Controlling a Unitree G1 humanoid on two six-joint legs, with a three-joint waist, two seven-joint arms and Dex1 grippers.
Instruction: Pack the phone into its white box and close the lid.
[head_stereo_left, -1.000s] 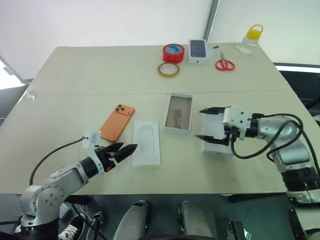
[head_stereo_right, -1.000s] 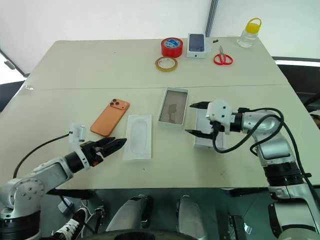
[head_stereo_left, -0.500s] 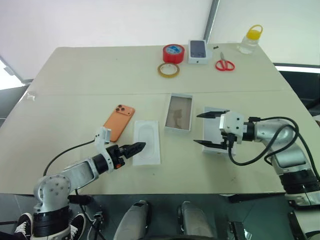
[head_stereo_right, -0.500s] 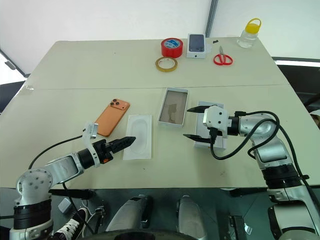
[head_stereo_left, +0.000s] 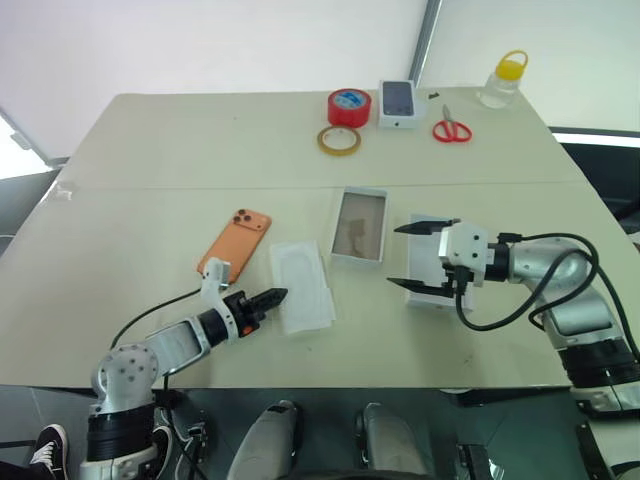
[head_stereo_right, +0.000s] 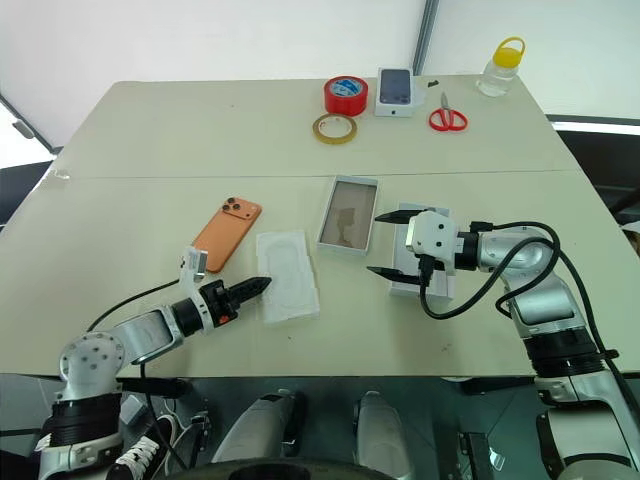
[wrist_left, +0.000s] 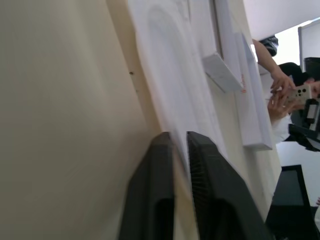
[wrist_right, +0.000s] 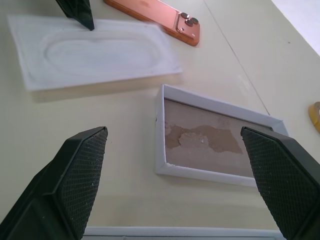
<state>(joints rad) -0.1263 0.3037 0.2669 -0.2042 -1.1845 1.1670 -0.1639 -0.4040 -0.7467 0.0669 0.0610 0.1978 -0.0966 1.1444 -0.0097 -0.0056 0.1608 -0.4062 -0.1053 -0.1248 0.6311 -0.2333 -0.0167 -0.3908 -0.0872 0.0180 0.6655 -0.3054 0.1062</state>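
The orange phone (head_stereo_left: 236, 243) lies face down on the table, left of centre, lenses at its far end. The white box (head_stereo_right: 352, 180) sits open at the centre with nothing in it. Between them lies a flat white insert (head_stereo_left: 303, 285), turned askew. My left gripper (head_stereo_left: 275, 295) is shut on the middle of the insert's left edge; in the left wrist view the insert's edge runs in between the fingers (wrist_left: 210, 165). My right gripper (head_stereo_left: 397, 256) hangs open just right of the box, above a flat white lid (head_stereo_left: 424, 258).
At the far edge stand a red tape roll (head_stereo_left: 347, 105), a tan tape ring (head_stereo_left: 338, 140), a small white box with a phone picture (head_stereo_left: 397, 102), red scissors (head_stereo_left: 451, 128) and a yellow-capped bottle (head_stereo_left: 502, 78). A person's hands (wrist_left: 285, 90) show beyond the table.
My left gripper closed at the middle of the insert's left edge after creeping forward and right. The insert has swung, its near end now further right. The right gripper has not moved.
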